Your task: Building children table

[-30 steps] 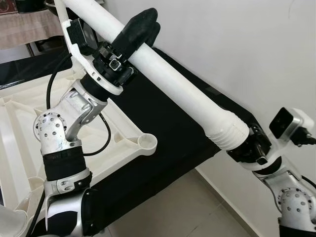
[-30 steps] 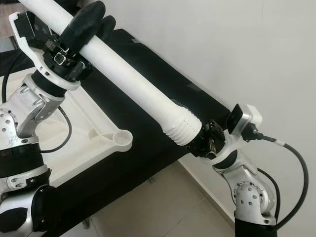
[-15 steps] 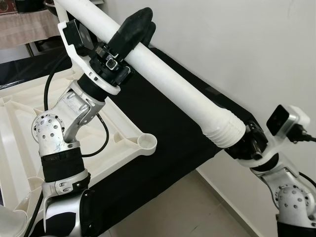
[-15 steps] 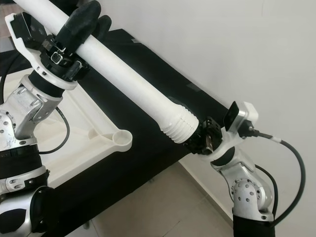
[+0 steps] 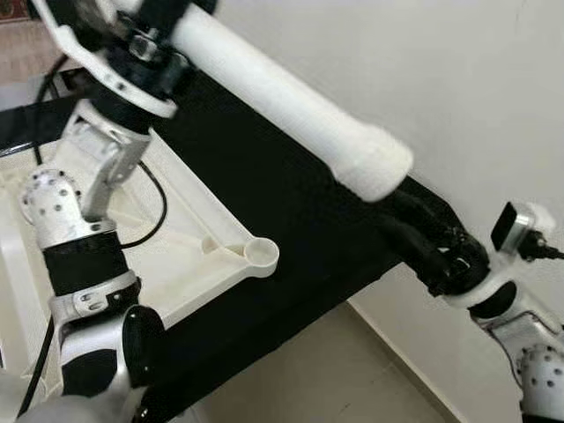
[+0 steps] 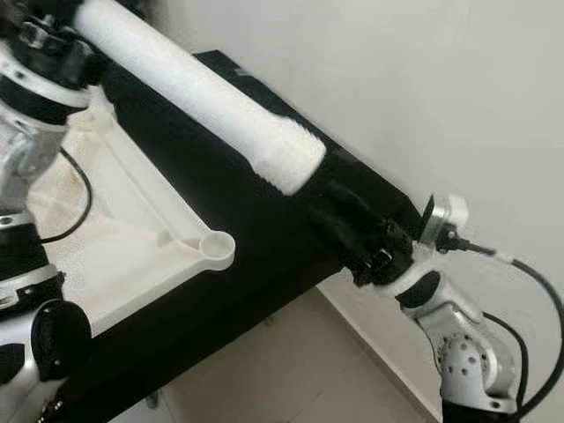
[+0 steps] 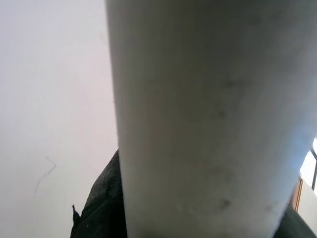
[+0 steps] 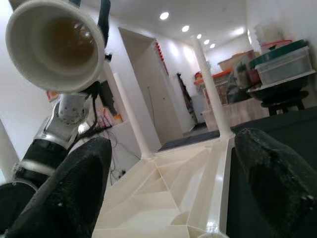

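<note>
ribbed white plastic leg (image 5: 291, 110) gripped by left gripper (image 5: 145, 35); right gripper (image 6: 339, 216) jaws apart, free.

White table leg (image 5: 282, 101), cream tabletop (image 5: 189, 256), black cloth (image 5: 300, 220), black end effector fingers (image 8: 69, 198)

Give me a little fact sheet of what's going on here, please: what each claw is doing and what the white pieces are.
left gripper: shut on the white table leg, holding it raised
right gripper: open, holding nothing, just below the leg's ribbed end
upturned tabletop: lies on a black surface, empty corner socket near its edge
fitted legs: two stand in far corners
</note>
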{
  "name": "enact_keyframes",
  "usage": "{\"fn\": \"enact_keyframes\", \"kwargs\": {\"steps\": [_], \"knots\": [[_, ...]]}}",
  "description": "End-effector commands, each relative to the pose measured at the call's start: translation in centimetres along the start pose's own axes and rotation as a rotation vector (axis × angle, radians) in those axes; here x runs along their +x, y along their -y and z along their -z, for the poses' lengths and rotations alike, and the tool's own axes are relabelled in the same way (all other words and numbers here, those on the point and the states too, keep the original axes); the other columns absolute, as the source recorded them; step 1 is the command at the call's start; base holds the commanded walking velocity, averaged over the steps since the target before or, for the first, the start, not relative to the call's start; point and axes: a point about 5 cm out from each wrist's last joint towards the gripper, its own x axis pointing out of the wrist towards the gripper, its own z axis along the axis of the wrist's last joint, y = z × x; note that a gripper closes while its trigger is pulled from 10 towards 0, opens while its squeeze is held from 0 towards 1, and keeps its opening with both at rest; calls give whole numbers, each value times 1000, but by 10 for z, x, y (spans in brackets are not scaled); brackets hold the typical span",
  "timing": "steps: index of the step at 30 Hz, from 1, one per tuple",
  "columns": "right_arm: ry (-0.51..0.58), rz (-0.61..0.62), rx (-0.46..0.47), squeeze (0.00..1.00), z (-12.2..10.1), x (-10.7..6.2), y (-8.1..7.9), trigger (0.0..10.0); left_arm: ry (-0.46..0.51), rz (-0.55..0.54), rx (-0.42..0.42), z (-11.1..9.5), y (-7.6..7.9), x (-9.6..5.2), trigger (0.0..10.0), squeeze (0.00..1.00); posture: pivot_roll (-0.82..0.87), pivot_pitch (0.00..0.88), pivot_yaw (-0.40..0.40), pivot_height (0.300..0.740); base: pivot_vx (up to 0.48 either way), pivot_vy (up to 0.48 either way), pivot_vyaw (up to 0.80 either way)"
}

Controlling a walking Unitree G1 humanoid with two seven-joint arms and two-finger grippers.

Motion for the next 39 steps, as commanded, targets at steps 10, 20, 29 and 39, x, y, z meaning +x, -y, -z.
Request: {"fn": "enact_keyframes", "kwargs": {"steps": [10,20,29,39], "knots": [[-169,67,-105,1000,-6,-26,5,10000,37,15,91,-30,10,3,0,0,-42,123,-68,740,0,0,0],[-329,39,-387,1000,-55,-15,12,10000,-414,-129,444,21,-19,-5,0,0,-54,122,-59,740,0,0,0],[-399,-124,-448,820,-47,30,12,10000,-600,-28,548,62,-27,-4,0,0,-44,124,-68,740,0,0,0],[-512,-215,-435,0,-11,83,10,10000,-705,184,664,86,-12,0,10000,0,-28,129,-86,740,0,0,0]]}}
